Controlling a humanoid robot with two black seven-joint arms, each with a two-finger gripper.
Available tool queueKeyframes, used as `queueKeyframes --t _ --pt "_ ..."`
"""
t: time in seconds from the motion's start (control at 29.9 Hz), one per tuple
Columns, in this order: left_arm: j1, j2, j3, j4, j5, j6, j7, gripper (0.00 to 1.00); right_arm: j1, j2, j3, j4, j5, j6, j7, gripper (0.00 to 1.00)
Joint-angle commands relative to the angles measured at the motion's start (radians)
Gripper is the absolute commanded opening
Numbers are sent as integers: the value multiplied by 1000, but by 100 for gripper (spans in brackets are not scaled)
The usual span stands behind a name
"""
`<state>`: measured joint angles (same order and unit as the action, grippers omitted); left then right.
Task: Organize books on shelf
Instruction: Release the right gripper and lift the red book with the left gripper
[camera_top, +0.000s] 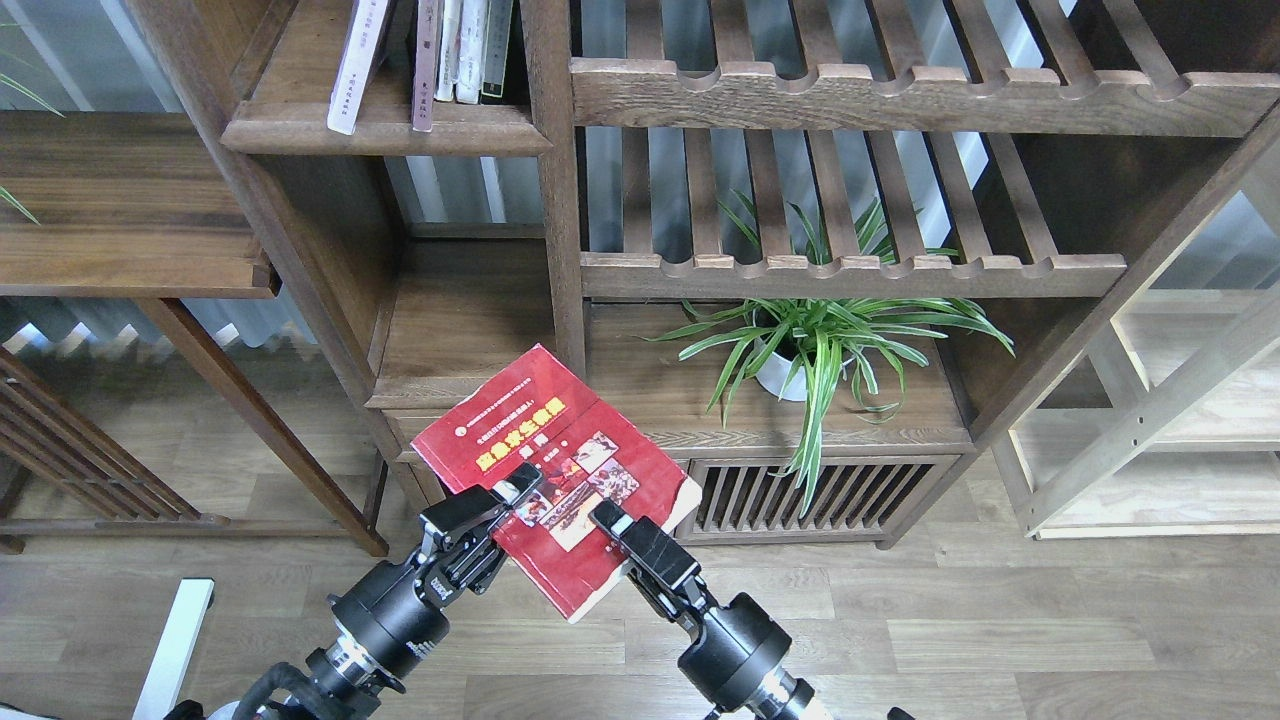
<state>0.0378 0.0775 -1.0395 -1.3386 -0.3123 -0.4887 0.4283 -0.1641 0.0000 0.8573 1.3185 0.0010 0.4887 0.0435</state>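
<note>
The bright red book (545, 450), with a yellow title and small photos, is held face up and tilted in front of the cabinet's low part. My left gripper (512, 492) is shut on its lower left edge. My right gripper (606, 520) is shut on its near edge, one finger on the cover. The dark-brown shelf (385, 128) with a thick moulded front edge is at the upper left. A white book (355, 65) leans on it beside a maroon-spined book (426, 70) and thin upright books (472, 55). Their covers are hidden.
A lower solid bay (465, 325) lies just behind the red book, bounded by a post (560, 230). Slatted racks (850, 275) and a potted plant (810, 340) are to the right. A pale wood unit (1160, 420) stands far right, a dark side table (120, 210) left.
</note>
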Motion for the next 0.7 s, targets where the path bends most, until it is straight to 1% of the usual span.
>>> queueKeyframes --t 0.0,0.1,0.2,0.27,0.37,0.47,0.67 --pt "2 7 -11 -1 18 0 -2 0 3 0 2 -2 -12 0 -5 43" --pt "5 8 -22 -2 21 0 -5 0 6 0 2 -4 -13 0 -5 66" --pt "5 15 -39 -2 24 0 -10 0 8 0 22 -5 -15 0 -5 79" --pt "5 16 -57 -2 45 0 -14 0 8 0 51 -5 -15 0 -5 84" --pt "10 19 -112 -4 120 0 -16 0 8 0 106 -15 -13 0 -5 88" --pt "19 27 -187 -20 238 0 -19 0 8 0 179 -44 -9 0 -5 89" --pt "40 45 -385 -131 536 0 -16 0 12 0 258 -81 2 0 -5 91"
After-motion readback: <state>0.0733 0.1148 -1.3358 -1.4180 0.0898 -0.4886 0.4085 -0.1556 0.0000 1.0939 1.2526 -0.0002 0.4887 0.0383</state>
